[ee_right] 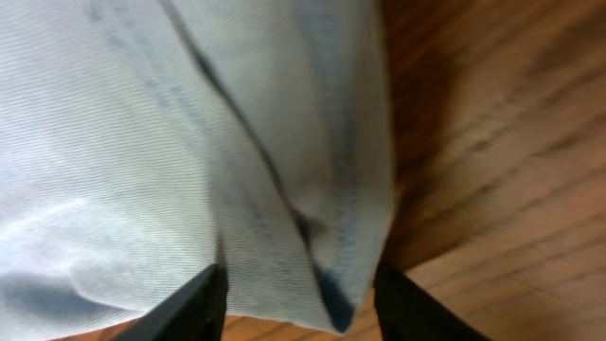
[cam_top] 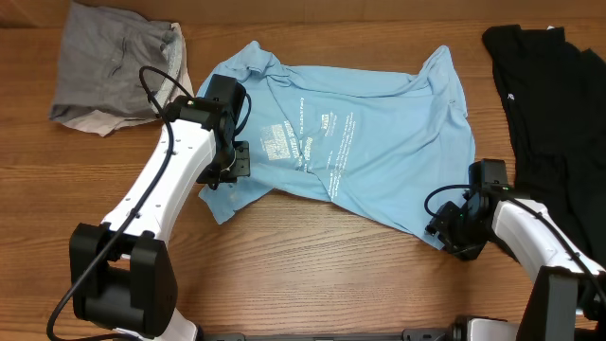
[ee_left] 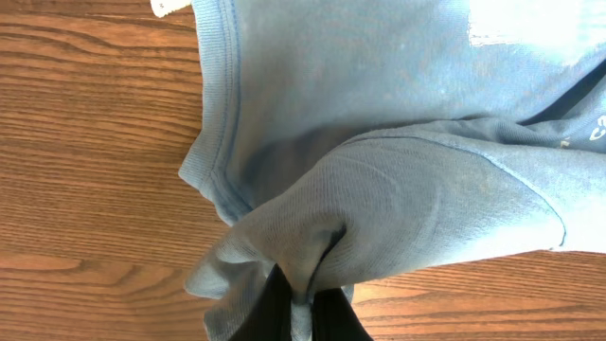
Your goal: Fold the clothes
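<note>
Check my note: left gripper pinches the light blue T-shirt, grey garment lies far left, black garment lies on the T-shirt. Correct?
No. The overhead view shows the black garment lying apart from the light blue T-shirt, bare wood between them. The left gripper's pinch and the grey garment's place stand.

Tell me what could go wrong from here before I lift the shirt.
1. The right fingers straddle only a hem corner of the shirt and are not yet closed; they may catch one layer or slip off.
2. The left fingers pinch a bunched wad, so lifting may drag in creases.
3. The black garment lies close by the right arm and could get snagged.
</note>
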